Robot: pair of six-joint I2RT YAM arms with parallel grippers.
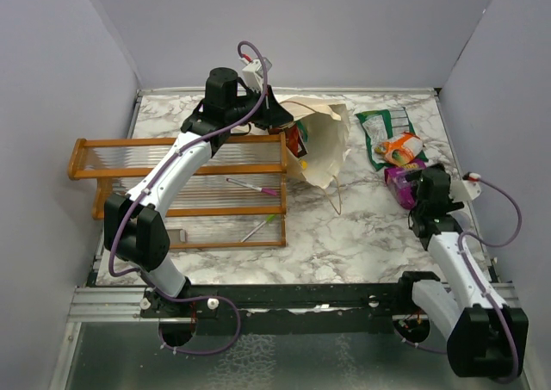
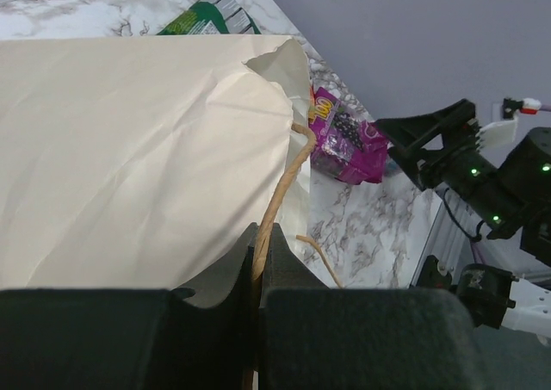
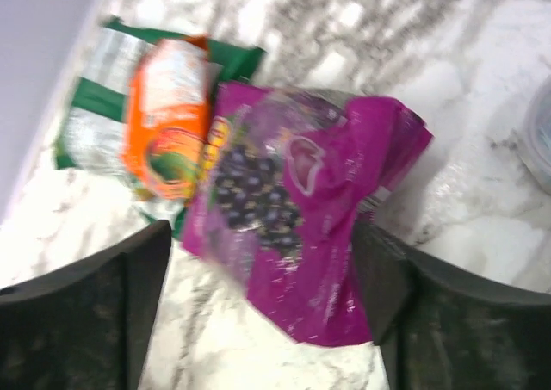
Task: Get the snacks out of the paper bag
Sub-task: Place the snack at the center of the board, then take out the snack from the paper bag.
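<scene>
The cream paper bag (image 1: 325, 145) lies tipped on its side at mid-table, a red packet (image 1: 298, 138) showing in its mouth. My left gripper (image 1: 269, 106) is shut on the bag's twine handle (image 2: 280, 192), the bag wall (image 2: 129, 157) filling the left wrist view. At the right lie a green-white packet (image 1: 379, 132), an orange packet (image 1: 401, 147) and a magenta packet (image 1: 403, 182). My right gripper (image 3: 263, 261) is open, its fingers either side of the magenta packet (image 3: 301, 226), next to the orange packet (image 3: 168, 119) and green-white packet (image 3: 95, 114).
An orange wooden rack (image 1: 185, 192) with clear slats stands at the left, two pens (image 1: 251, 186) on it. Grey walls enclose the marble table (image 1: 344, 226). The right arm (image 2: 482, 175) shows in the left wrist view.
</scene>
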